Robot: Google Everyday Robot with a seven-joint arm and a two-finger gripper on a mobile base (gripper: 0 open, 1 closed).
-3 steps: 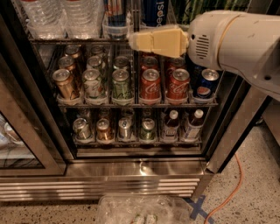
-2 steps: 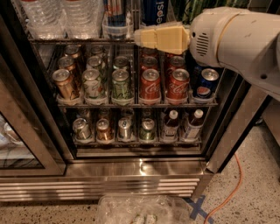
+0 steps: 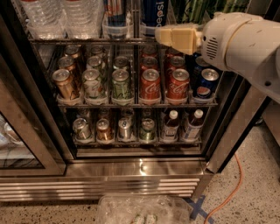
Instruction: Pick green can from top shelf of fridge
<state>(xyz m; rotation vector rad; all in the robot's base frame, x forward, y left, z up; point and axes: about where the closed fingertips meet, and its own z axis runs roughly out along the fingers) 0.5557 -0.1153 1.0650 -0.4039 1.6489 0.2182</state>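
1. Disregard the water bottles (image 3: 48, 15) at the upper left of the top shelf (image 3: 87, 40). Plan no path through that side.
2. Keep clear of the tall blue Pepsi can (image 3: 154, 13) at top centre, just left of the gripper tip and seated in a clear holder.
3. Locate the gripper (image 3: 161, 36) right of top centre, in front of the shelf's front rail, at rail height and pointing toward frame left. Open or closed: not determinable from this view. Verify as open before advancing.
4. Locate the green can (image 3: 194, 11) at the upper right, on the top shelf of the fridge (image 3: 131, 168), behind and above the gripper, with the lower body hidden by the arm.
5. Treat the step in hand as approach and alignment (judgement only). Raise above the front rail, shift toward frame right and centre on the green body before moving in.
6. Grasp at mid-body, not at the rim. Lift clear of the holder lip, then withdraw straight out to avoid toppling neighbouring cans.
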